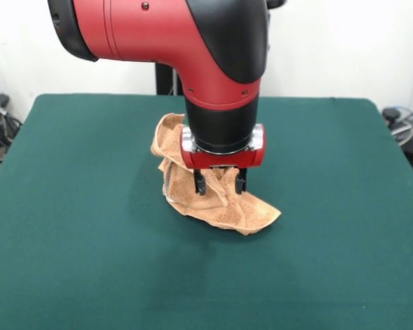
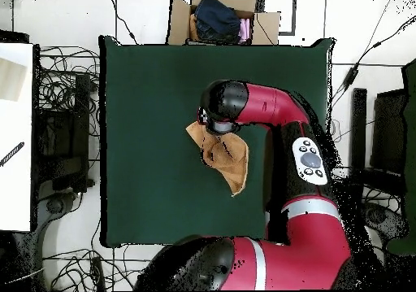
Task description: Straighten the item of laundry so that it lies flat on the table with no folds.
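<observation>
Gripper fingers down on crumpled towel — seemingly pinching a fold — next: lift and spread across table.

A cardboard box sits on the floor beyond the tabletop edge farthest from the arm's base, well apart from the hand in the overhead view. Dark clothing fills most of it, with a pink item tucked at one side. Tangled black cables spread over the pale floor, far off to the side of the hand, around a dark box-like unit. A white surface runs along that picture edge. On the opposite side, more cables and black equipment stand well clear. In the front view, a white wall rises behind the hand.
</observation>
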### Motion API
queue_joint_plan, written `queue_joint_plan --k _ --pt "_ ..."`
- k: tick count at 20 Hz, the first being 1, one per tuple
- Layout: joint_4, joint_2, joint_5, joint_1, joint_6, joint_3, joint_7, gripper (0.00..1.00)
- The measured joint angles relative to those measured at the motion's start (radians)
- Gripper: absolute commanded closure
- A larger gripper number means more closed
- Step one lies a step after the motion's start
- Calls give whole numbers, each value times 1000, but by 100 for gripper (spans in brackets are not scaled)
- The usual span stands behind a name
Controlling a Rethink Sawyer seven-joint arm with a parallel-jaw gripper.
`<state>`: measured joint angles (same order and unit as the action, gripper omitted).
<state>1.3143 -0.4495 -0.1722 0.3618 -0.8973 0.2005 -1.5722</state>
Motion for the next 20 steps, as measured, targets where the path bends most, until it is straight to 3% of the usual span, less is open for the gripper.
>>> queue_joint_plan --k 9,20 --pt "8 0 4 4 15 0 0 0" --pt "93 1 33 41 45 0 0 0"
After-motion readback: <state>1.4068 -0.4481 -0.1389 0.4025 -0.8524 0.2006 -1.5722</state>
